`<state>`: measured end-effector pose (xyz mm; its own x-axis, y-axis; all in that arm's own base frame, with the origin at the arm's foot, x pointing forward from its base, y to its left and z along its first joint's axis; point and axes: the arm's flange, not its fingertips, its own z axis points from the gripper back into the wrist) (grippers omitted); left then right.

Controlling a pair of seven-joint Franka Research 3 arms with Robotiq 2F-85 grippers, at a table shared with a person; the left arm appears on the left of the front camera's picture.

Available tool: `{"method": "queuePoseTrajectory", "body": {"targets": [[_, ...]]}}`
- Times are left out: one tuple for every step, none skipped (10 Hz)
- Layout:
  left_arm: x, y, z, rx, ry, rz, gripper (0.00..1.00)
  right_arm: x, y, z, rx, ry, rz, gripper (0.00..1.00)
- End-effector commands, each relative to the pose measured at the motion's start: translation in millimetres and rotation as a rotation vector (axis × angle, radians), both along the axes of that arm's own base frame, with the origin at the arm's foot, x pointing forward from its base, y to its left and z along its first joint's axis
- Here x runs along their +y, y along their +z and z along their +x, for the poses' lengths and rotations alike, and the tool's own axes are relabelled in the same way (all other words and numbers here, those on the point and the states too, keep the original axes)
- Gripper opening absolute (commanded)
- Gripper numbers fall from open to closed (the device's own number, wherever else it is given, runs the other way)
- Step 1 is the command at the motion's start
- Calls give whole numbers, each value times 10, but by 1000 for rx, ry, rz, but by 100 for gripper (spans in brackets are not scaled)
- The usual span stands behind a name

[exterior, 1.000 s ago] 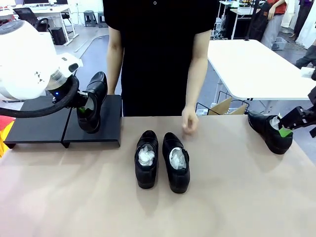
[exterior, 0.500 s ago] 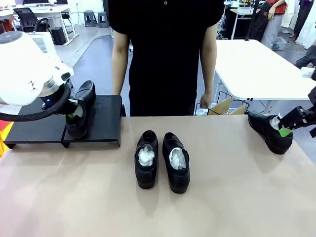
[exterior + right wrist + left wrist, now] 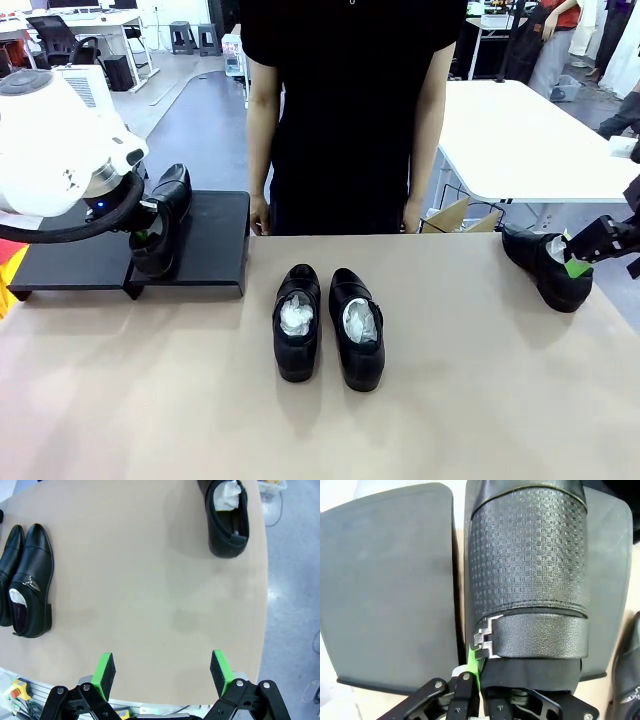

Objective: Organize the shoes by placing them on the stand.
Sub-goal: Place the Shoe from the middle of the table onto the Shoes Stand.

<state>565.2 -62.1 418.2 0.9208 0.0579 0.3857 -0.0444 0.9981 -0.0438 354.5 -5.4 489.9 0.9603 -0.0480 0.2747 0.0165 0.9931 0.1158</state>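
One shoe [image 3: 170, 200], clamped in the left gripper [image 3: 146, 236], lies toe-away over the stand [image 3: 215, 240], right panel; right gripper [image 3: 163, 672] is wide open, empty.

Four black shoes in total: left shoe [image 3: 172, 195] alone, left-middle shoe [image 3: 297, 350] and right-middle shoe [image 3: 362, 360] as a pair of two, right shoe [image 3: 543, 270] alone. One black stand [image 3: 215, 250], of two panels. Three wads of white paper [image 3: 296, 316] on show, one apiece in the middle two and the right shoe. One beige desk [image 3: 470, 400]. One person [image 3: 350, 110] at the beige desk, two bare forearms.
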Motion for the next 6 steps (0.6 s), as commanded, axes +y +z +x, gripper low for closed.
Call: {"method": "queuePoseTrajectory", "body": {"targets": [[-46, -9, 40, -34, -7, 20, 19, 1, 4, 11, -5, -4, 2, 100], [-49, 30, 5, -46, -10, 30, 38, 1, 4, 11, -5, -4, 2, 100], [-45, 38, 5, -36, -1, 26, 58, 1, 4, 11, -5, -4, 2, 100], [-41, 44, 10, -39, -2, 25, 77, 1, 4, 11, -5, -4, 2, 100], [-35, 64, 10, -47, 4, 29, 97, 1, 4, 11, -5, -4, 2, 100], [-11, 100, -13, -59, 13, 28, 100, 1, 4, 11, -5, -4, 2, 100]]}}
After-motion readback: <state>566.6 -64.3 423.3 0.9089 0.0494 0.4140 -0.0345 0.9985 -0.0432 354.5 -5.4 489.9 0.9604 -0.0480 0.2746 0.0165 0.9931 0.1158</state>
